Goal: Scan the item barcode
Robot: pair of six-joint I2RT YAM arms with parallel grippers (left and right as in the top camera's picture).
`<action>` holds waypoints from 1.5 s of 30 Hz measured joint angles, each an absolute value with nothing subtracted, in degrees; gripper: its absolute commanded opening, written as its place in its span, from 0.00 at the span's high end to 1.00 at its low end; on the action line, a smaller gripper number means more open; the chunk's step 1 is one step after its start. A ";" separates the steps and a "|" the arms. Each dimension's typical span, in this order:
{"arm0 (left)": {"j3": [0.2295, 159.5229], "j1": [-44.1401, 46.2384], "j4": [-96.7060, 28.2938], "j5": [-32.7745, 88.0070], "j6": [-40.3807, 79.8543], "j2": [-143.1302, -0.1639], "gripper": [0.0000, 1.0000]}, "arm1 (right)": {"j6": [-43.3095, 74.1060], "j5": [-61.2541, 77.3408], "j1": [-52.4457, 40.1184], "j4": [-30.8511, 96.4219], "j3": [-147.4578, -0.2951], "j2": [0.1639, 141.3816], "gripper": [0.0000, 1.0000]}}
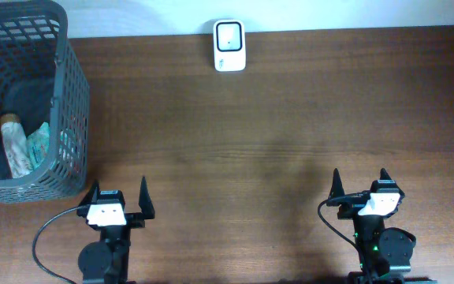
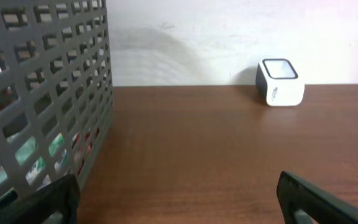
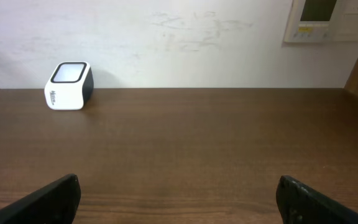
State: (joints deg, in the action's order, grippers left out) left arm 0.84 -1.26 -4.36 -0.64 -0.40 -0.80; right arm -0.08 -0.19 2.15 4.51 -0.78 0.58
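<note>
The brown wooden table point(image 1: 274, 142) fills the overhead view. Its far edge runs along a pale wall point(image 3: 166, 43), and a broad stretch of wood lies open from the middle out to the right. A grey lattice basket point(image 1: 73, 118) takes the far-left corner. Its right wall stands just beyond the left gripper point(image 1: 118, 191), so room is tight on that side.

The white barcode scanner point(image 1: 229, 46) sits at the middle of the far edge, its window facing up, well apart from the basket and both arms. The right gripper point(image 1: 360, 180) hovers at the near right with wood on all sides. Both grippers have their jaws spread wide and hold nothing.

The items lie in the basket: a pale bottle point(image 1: 13, 146) with a brown cap, with teal packets point(image 1: 39, 142) just right of it. A wall panel point(image 3: 325, 18) hangs at the far right.
</note>
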 measured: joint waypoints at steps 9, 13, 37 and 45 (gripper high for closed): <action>1.69 -1.26 41.89 13.63 -0.38 -0.95 0.01 | -0.05 -0.19 2.15 4.51 -0.78 0.58 0.01; 10.92 -1.26 39.64 10.85 -4.25 -5.76 0.01 | -0.05 -0.14 2.17 4.54 -0.78 0.60 0.01; 136.92 -30.98 -58.30 -11.51 -10.11 -113.75 0.01 | -0.05 -0.19 2.22 4.51 -0.78 0.58 0.01; 122.61 -32.18 -66.26 -18.15 -8.71 -114.04 0.20 | -0.03 -0.16 2.22 4.54 -0.78 0.58 0.01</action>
